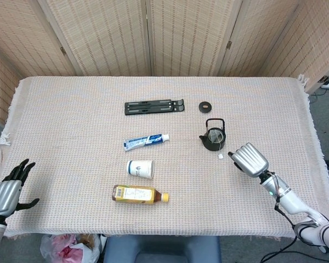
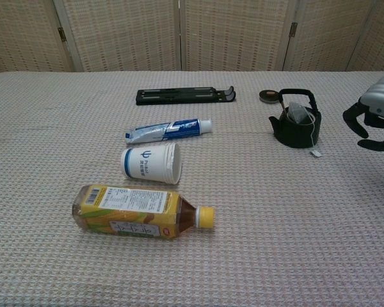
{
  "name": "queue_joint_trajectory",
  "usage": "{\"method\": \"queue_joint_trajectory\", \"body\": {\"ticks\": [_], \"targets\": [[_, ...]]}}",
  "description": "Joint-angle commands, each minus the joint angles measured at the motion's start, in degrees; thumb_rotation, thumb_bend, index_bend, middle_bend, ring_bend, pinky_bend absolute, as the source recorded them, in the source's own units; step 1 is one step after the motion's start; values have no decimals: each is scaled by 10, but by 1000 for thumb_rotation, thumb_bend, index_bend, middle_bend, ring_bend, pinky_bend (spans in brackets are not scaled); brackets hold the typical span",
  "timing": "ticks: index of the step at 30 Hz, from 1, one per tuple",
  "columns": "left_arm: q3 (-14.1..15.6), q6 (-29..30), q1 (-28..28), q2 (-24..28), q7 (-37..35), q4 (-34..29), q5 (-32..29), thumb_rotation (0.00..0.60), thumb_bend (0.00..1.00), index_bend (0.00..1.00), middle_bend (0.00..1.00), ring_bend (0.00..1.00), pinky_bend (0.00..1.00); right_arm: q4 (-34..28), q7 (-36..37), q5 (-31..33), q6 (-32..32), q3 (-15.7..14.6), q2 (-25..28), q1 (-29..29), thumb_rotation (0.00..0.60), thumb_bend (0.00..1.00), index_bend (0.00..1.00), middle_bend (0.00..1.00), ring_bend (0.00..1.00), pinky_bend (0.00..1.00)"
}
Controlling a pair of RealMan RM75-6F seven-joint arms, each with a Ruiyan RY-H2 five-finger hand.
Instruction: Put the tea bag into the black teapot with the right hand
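Observation:
The black teapot (image 1: 214,138) (image 2: 296,126) stands upright on the right half of the table, its handle raised. The tea bag (image 2: 300,114) sits inside its mouth; its string hangs over the rim and the small white tag (image 1: 220,156) (image 2: 316,153) lies on the cloth beside the pot. My right hand (image 1: 250,159) (image 2: 377,115) hovers to the right of the teapot, nearer the front, fingers curled loosely and holding nothing. My left hand (image 1: 8,189) hovers open at the table's front left corner, out of the chest view.
A toothpaste tube (image 1: 147,141), a paper cup (image 1: 140,168) on its side and a yellow drink bottle (image 1: 140,194) lie mid-table. A black folding stand (image 1: 154,106) and the small round teapot lid (image 1: 205,106) lie further back. The table's right edge is close to my right arm.

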Motion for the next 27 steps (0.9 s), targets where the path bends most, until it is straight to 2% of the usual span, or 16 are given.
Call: {"method": "queue_joint_trajectory", "body": {"ticks": [1, 4, 6, 11, 12, 14, 16, 18, 22, 27], "targets": [[0, 3, 1, 0, -1, -1, 2, 600, 232, 0, 0, 108, 317, -44, -35, 9, -44, -15, 23, -4, 600, 225, 432, 957, 857, 912], [0, 5, 2, 2, -4, -1, 3, 600, 232, 0, 0, 108, 318, -108, -69, 28, -76, -15, 58, -5, 600, 207, 293, 894, 801, 865], [0, 4, 2, 2, -6, 0, 4, 600, 232, 0, 0, 108, 318, -151, -83, 41, -74, -9, 82, -11, 600, 199, 240, 852, 762, 834], [1, 3, 1, 2, -7, -1, 7, 600, 232, 0, 0, 108, 317, -233, -20, 64, -57, 14, 133, -18, 600, 195, 211, 707, 674, 775], [2, 3, 1, 2, -6, -1, 8, 600, 232, 0, 0, 108, 317, -257, 15, 77, -73, 20, 152, -13, 600, 238, 172, 660, 648, 763], [3, 2, 0, 2, -6, -2, 10, 600, 232, 0, 0, 108, 317, -286, 42, 92, -120, 22, 187, 6, 600, 426, 59, 605, 617, 750], [4, 3, 0, 3, -7, -3, 13, 600, 232, 0, 0, 108, 317, -319, 51, 117, -189, 23, 226, 32, 600, 723, 1, 633, 612, 749], [4, 5, 1, 3, -7, -3, 15, 600, 232, 0, 0, 108, 317, -345, 59, 144, -247, 27, 251, 55, 600, 975, 0, 727, 635, 749], [5, 9, 3, 5, -12, -3, 18, 600, 232, 0, 0, 108, 317, -384, 62, 205, -363, 35, 291, 104, 600, 1000, 0, 817, 732, 759], [5, 10, 4, 8, -12, -6, 15, 600, 232, 0, 0, 117, 318, -399, 17, 270, -441, 31, 305, 149, 600, 1000, 0, 832, 764, 785]]}}
